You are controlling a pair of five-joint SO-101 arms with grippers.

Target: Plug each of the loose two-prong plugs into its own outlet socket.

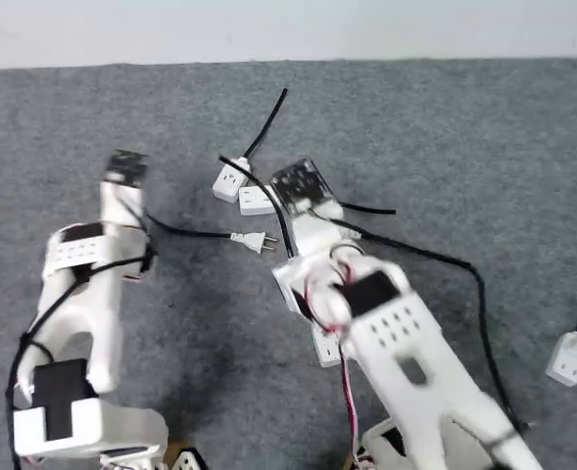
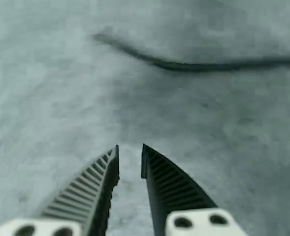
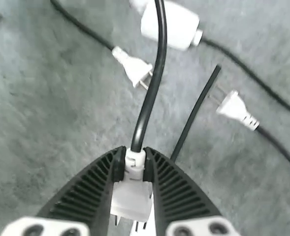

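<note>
Plug (image 3: 130, 199) sits pinched in the right hand (image 3: 133, 153), which points downward.

No readable text, labels or numbers anywhere.

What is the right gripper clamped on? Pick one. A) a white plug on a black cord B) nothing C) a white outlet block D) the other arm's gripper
A: the right wrist view shows the right gripper shut on a white plug, its black cord leading away past the fingertips.
</note>
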